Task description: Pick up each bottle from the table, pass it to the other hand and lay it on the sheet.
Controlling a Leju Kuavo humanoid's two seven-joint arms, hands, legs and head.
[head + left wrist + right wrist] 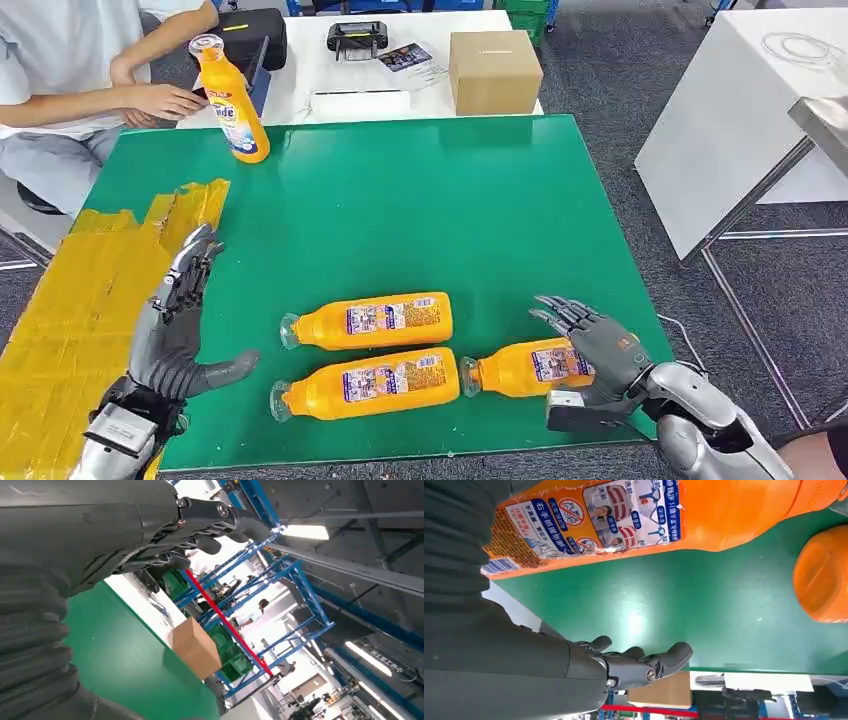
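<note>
Three orange bottles lie on their sides on the green mat near its front edge: one behind, one in front, and a third to their right. My right hand hovers at the base end of that third bottle, fingers spread and holding nothing. In the right wrist view the bottle's label runs beside the palm, and the fingers stay apart from it. A fourth bottle stands upright at the far left. My left hand is open and flat beside the yellow sheet.
A person sits at the far left with a hand close to the upright bottle. Behind the mat a white table carries a cardboard box and a black device. Another white table stands to the right.
</note>
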